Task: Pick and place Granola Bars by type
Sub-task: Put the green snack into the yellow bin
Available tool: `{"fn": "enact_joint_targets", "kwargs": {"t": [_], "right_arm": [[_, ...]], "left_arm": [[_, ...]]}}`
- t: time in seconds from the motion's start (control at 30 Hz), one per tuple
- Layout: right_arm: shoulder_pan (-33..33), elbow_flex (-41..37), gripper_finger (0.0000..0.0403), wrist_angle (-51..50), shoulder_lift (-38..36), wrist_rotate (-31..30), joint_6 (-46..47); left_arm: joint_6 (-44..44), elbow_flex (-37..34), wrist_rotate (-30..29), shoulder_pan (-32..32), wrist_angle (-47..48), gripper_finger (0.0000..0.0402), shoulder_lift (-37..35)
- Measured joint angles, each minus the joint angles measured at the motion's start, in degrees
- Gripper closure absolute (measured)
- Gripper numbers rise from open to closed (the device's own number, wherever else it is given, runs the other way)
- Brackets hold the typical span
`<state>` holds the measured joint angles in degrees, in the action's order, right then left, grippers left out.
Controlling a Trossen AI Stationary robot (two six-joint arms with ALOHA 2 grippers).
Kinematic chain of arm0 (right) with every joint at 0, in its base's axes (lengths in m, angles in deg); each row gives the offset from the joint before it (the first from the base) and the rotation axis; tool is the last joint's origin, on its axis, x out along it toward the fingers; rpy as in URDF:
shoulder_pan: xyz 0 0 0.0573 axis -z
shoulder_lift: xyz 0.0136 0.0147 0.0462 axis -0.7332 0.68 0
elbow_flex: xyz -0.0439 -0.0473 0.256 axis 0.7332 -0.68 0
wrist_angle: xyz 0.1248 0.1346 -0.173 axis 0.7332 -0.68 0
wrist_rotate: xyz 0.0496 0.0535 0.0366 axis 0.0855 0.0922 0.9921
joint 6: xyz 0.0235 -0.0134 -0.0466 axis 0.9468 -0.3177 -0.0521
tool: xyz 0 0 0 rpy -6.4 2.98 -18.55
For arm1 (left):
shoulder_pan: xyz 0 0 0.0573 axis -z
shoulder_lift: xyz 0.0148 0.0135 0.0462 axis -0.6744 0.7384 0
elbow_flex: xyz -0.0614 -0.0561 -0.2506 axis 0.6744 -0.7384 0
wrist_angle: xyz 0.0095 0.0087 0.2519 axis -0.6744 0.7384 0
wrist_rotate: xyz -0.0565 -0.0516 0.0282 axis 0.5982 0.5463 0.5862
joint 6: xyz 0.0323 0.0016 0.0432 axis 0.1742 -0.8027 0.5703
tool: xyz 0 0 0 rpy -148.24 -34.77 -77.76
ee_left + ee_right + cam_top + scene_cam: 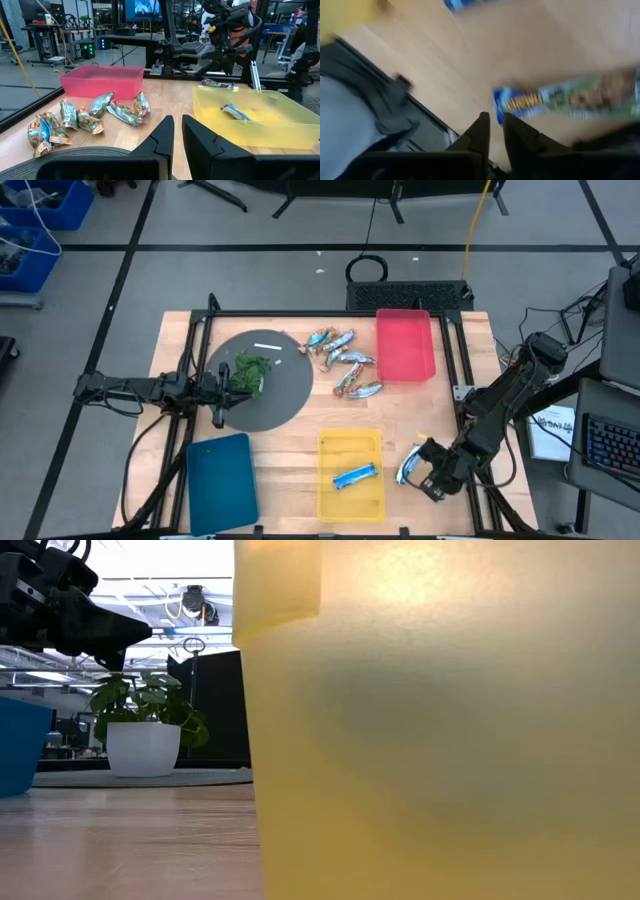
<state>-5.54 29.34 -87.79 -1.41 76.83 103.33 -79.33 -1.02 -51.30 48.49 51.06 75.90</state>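
Note:
Several granola bars [340,360] in shiny teal and orange-brown wrappers lie heaped on the table beside the red bin; they also show in the left wrist view [85,117]. One blue bar [355,476] lies in the yellow bin. Another bar [408,465], with a blue end and a green-brown wrapper, lies flat on the table right of the yellow bin, just beyond the fingertips in the right wrist view [565,100]. My right gripper [428,478] hovers beside it, shut and empty [494,120]. My left gripper [177,127] waits shut over the dark round plate [225,392].
The red bin [405,375] stands at the far right, the yellow bin [325,480] at the near middle, and a blue bin [222,485] at the near left. A green leafy clump [250,370] and a small white stick [267,346] lie on the round plate [285,395]. The yellow bin's wall [440,740] blocks the low view.

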Motion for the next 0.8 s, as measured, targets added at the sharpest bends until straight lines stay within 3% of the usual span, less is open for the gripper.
{"fn": "enact_joint_targets", "kwargs": {"t": [0.1,0.37,0.63,0.8], "right_arm": [[-2.6,-0.2,0.0397,0.7,2.8,3.5,2.8],[-4.0,-3.1,0.0402,4.3,9.2,9.8,7.4],[-0.3,-7.1,0.0402,4.4,11.6,9.7,7.6],[4.3,-7.9,0.0402,2.6,11.1,5.9,0.7]], "left_arm": [[0.7,0.0,0.0,0.0,0.0,0.0355,0.0],[1.4,0.0,0.0,0.0,0.0,0.0355,0.0],[1.4,0.0,0.0,0.0,0.0,0.0355,0.0],[1.4,0.0,0.0,0.0,0.0,0.0355,0.0]]}}
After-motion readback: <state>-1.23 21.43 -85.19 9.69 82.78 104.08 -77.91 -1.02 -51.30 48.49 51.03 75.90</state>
